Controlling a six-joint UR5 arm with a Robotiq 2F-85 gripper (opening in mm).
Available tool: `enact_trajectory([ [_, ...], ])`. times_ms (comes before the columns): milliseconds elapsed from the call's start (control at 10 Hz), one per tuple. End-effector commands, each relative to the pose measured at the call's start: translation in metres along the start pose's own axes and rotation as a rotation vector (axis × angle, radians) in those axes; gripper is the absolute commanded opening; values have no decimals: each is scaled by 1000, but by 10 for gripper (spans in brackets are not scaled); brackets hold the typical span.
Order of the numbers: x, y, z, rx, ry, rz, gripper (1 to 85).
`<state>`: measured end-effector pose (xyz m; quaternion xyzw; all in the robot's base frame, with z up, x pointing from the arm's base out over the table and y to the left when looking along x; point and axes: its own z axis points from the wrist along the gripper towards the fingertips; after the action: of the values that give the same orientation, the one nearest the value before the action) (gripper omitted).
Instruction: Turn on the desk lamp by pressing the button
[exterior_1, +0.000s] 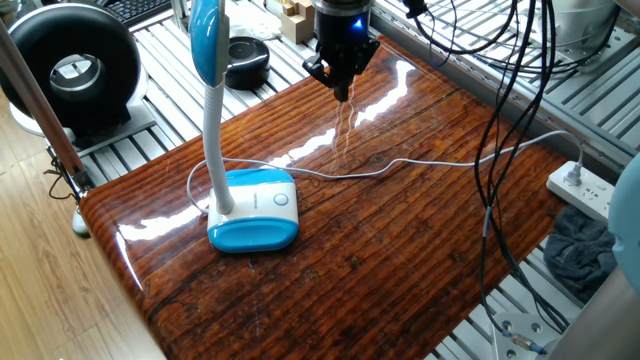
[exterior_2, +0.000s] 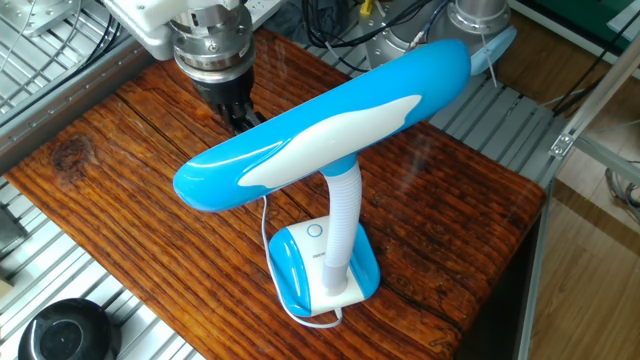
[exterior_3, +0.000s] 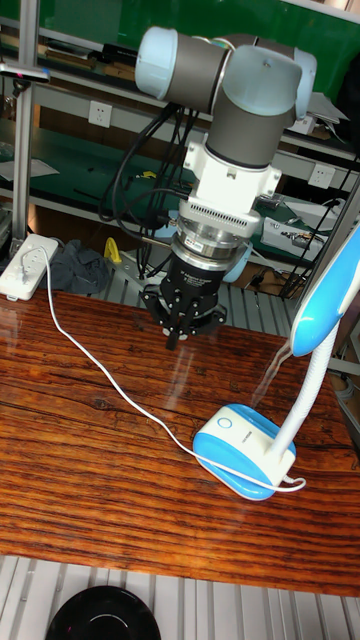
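The desk lamp stands on the wooden table, its white and blue base carrying a round button on top. A bendy white neck rises to the blue-and-white head. My gripper hangs above the table's far part, well away from the base and button. It is shut, fingertips together, holding nothing. In the other fixed view the lamp head hides part of the fingers.
The lamp's thin white cord snakes across the table to a power strip at the right. A black round fan and a black disc-shaped device sit off the table's far left. Black cables hang at the right.
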<state>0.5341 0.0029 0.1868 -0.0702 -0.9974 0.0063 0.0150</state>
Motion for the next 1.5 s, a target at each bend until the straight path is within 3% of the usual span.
enact_trajectory([
  [0,3,9,4,-26,-27,-39,10],
  [100,8,11,7,-6,-44,-88,10],
  [300,18,-10,0,157,-65,-293,10],
  [400,22,3,-4,118,-74,-349,10],
  [600,28,58,-9,-88,-110,-458,10],
  [700,29,70,-10,-122,-127,-551,10],
  [800,26,73,-9,-117,-150,-617,10],
  [1100,16,94,-5,-118,-245,-683,10],
  [1400,16,109,-7,-165,-283,-685,10],
])
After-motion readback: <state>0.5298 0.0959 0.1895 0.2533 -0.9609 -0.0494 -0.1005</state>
